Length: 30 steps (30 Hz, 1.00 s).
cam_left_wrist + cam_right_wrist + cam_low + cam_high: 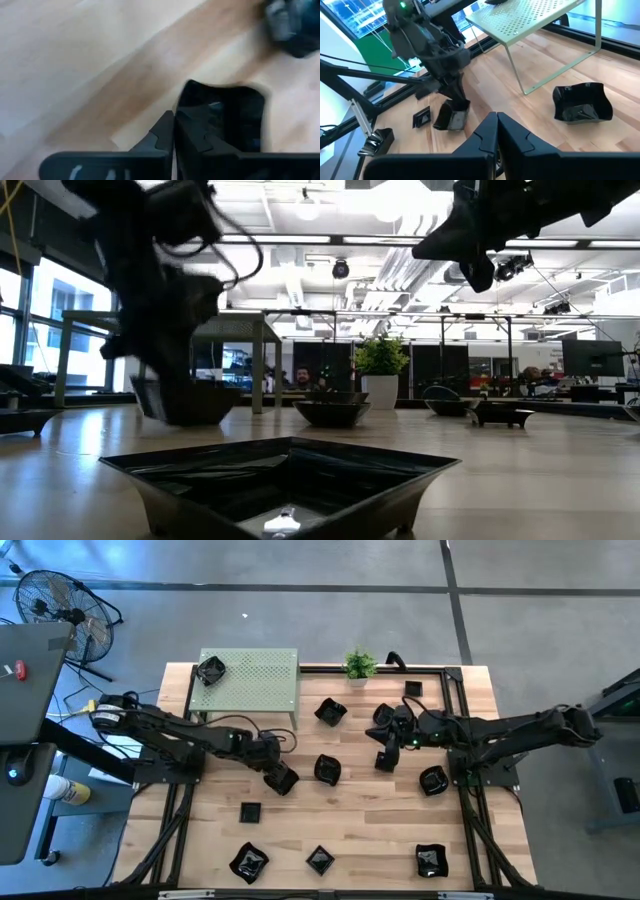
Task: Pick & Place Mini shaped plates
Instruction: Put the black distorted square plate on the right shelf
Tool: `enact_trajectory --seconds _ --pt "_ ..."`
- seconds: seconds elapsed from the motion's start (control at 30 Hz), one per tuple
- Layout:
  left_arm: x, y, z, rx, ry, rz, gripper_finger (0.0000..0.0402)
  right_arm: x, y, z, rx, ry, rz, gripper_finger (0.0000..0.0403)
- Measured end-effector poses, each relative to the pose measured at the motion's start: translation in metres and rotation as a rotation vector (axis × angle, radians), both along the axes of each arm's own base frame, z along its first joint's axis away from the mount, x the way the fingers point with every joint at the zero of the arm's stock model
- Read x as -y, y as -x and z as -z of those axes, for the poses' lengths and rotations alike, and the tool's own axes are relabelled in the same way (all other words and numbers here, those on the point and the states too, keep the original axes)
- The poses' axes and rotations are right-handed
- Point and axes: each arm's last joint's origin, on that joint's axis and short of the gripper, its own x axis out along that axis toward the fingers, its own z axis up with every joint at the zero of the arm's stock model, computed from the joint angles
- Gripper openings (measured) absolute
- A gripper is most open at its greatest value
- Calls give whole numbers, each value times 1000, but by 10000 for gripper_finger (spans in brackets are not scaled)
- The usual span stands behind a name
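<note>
Several small glossy black dishes lie scattered on the wooden table [350,810]. One more sits on the green perforated shelf [250,680]. My left gripper [278,776] is out over the table's middle, shut on a squarish black dish [225,120]. That dish also shows tilted in the right wrist view [451,119] and in the low view [190,402]. Whether its lower edge touches the table, I cannot tell. My right gripper [495,127] is shut and empty. It hangs well above the table [480,240], over a cluster of dishes [387,760] right of centre. My left gripper pinches the squarish dish by its rim [186,116] at the side nearest the wrist. One finger [197,132] lies inside the hollow and the other [159,137] outside the wall. The fingers come slanting down from the table's left, and the dish hangs tilted below them.
The green shelf stands on thin legs at the far left, with a dish [212,670] on top. A small green potted plant [360,664] is at the far edge. Loose dishes lie near my left gripper [327,769], [250,811] and along the near edge [319,860].
</note>
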Motion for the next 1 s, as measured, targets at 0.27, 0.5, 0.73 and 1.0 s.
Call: enact_trajectory --seconds 0.27,0.5,0.73,1.0 --pt "-10 5 -96 109 -3 67 2 0 0 1 -7 0 -1 3" --pt "-61 29 -181 127 -168 47 1 0 0 1 -7 -4 -14 6" --pt "-129 57 -227 77 -364 11 1 -1 0 1 -9 5 -22 2" --pt "-210 69 -211 14 -390 2 0 -1 0 1 -8 -4 -20 6"
